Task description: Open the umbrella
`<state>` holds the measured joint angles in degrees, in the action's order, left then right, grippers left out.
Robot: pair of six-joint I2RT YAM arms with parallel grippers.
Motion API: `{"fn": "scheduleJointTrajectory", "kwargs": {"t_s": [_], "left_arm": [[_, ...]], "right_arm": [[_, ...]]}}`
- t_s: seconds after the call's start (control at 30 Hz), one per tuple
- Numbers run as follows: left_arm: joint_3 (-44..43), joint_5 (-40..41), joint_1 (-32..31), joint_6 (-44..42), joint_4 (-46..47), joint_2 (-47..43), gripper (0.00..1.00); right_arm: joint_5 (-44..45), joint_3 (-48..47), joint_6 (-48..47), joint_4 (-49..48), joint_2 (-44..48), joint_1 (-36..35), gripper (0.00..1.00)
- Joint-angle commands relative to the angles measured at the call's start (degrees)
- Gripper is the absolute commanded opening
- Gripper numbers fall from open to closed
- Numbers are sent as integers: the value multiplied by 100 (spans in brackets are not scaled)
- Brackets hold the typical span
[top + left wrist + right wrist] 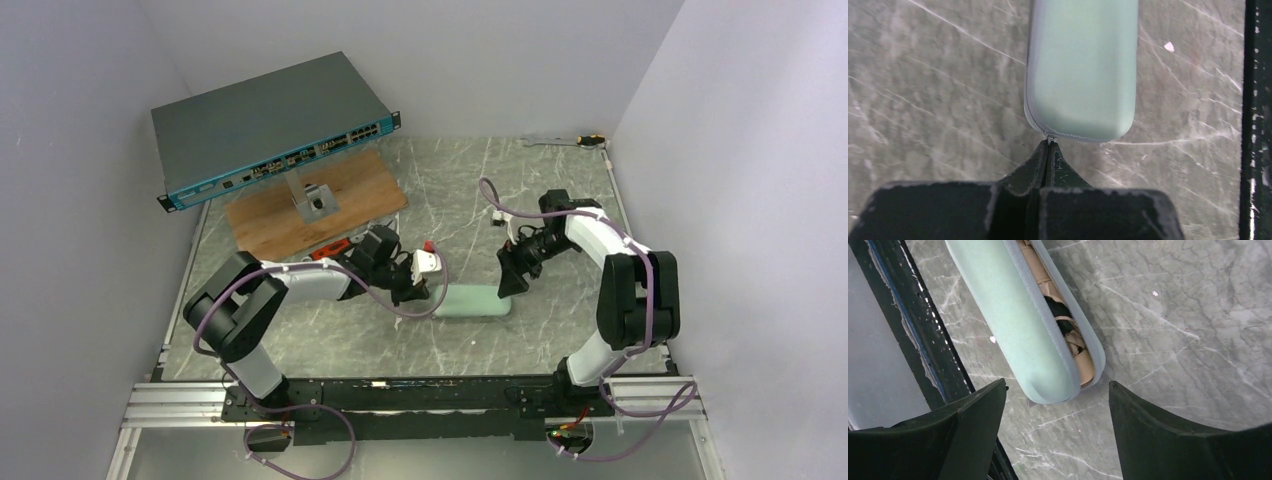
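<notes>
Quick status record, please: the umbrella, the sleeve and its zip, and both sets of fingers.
umbrella: still inside the sleeve, tan fabric showing through the zip gap; not opened
sleeve: mint, lying flat on the marble table; zip open at the right arm's end, closed at the left arm's end
left gripper: fingers shut, tips at a small metal tab on the sleeve's end; grip on it unclear
right gripper: fingers open, either side of the sleeve's other end, no contact visible

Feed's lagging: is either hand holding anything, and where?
Left hand pinches the mint case by its zipper pull; right hand open, holding nothing.
</notes>
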<state>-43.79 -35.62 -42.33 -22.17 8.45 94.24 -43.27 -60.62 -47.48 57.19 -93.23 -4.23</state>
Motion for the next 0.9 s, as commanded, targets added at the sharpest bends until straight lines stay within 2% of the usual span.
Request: {"fn": "scheduleJointTrajectory", "kwargs": {"t_s": [0.0,0.1,0.2,0.37,0.57,0.67,0.87], "left_arm": [[-447,-406,80,-371,-235,83,0],[-535,-464,80,-625,-303,111,0],[-611,-444,81,-808,-353,185,0],[-744,-470,87,-897,-446,296,0],[-734,-451,112,-868,-427,377,0],[-690,-390,122,-902,-396,369,0],[-426,-427,130,-944,-450,99,0]], "right_arm": [[-59,-413,-521,121,172,33,79],[-357,-773,-71,-194,19,-30,85],[-453,-1005,350,-469,-272,-385,94],[-691,-909,913,-977,-655,-1031,93],[-938,-727,1067,-1222,-1083,-1271,87],[-967,-668,1223,-1335,-1181,-1280,79],[-628,-389,1118,-1517,-1131,-1277,45]]}}
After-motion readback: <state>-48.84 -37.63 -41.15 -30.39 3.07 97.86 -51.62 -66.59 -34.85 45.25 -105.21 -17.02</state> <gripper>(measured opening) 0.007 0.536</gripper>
